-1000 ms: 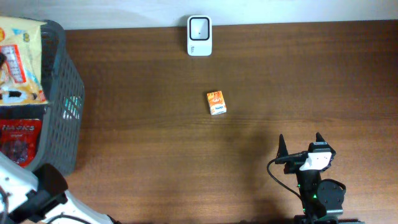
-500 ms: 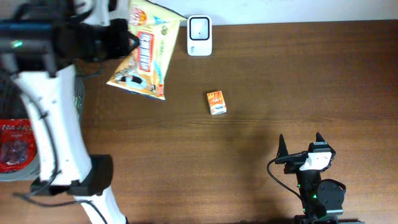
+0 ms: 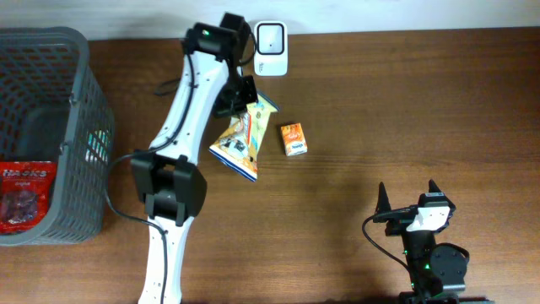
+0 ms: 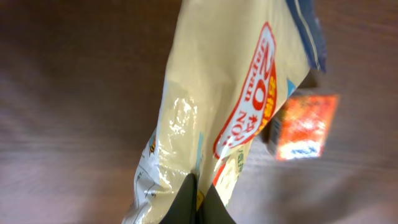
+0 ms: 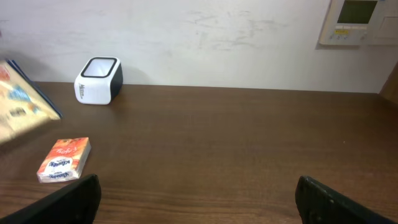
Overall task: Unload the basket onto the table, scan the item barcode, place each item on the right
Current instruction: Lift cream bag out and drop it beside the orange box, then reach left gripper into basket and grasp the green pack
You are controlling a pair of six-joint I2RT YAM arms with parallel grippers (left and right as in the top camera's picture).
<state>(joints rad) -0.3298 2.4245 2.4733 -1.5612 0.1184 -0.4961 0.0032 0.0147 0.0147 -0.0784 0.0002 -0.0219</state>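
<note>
A yellow snack bag (image 3: 240,138) hangs from my left gripper (image 3: 245,96), which is shut on its top edge. It dangles over the table just below the white barcode scanner (image 3: 271,48) at the back edge. In the left wrist view the dark fingertips (image 4: 211,208) pinch the crinkled bag (image 4: 230,93), whose red label faces the camera. A small orange box (image 3: 294,139) lies on the wood right of the bag, also seen as the orange box (image 4: 305,127). My right gripper (image 3: 407,198) stands open near the front right, holding nothing. From the right wrist, the scanner (image 5: 98,80) is far left.
A grey mesh basket (image 3: 89,127) stands at the left edge with a red packet (image 3: 24,192) inside. The right wrist view shows the orange box (image 5: 64,159), the bag's corner (image 5: 25,102) and a pale wall behind the table.
My left arm has swung the snack bag out of the basket, across to the right and down beside the scanner. The right arm has not moved.
</note>
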